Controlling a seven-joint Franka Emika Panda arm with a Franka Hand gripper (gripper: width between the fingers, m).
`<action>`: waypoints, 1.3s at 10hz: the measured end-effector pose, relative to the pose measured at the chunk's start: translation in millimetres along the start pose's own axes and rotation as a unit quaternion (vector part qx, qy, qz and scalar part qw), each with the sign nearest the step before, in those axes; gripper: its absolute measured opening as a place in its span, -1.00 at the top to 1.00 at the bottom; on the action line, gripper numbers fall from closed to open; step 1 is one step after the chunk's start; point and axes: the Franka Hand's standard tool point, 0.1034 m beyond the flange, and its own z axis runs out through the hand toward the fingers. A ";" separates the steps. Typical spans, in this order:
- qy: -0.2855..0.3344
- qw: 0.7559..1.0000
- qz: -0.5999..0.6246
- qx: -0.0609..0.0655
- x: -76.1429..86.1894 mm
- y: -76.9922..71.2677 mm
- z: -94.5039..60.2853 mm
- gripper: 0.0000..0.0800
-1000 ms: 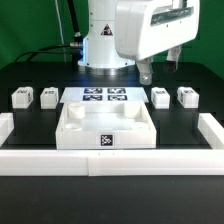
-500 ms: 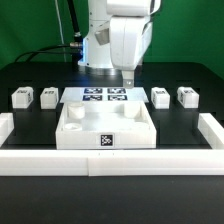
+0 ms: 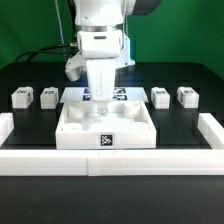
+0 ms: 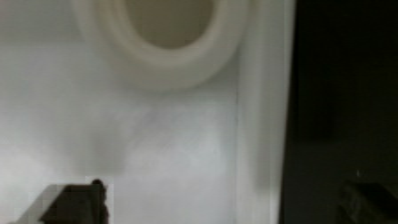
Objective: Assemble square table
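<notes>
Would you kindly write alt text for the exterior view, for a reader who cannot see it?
A white robot arm holds its open pincer over the back edge of the square white table top. Four tagged white legs lie loose on the black table, two on either side, inside a white border rail.

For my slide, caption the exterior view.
Open tool hangs over the square tabletop; four loose legs flank it.
</notes>
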 end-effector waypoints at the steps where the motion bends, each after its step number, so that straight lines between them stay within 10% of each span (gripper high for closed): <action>1: 0.000 1.000 0.001 0.000 0.7 0.4 -0.7 -0.59; 2: 0.000 1.000 0.002 0.000 0.4 -0.1 0.0 -0.59; 5: 0.000 1.000 0.002 0.001 0.2 -0.7 0.6 0.63; 13: 0.001 1.000 0.012 0.000 4.0 1.1 0.8 0.86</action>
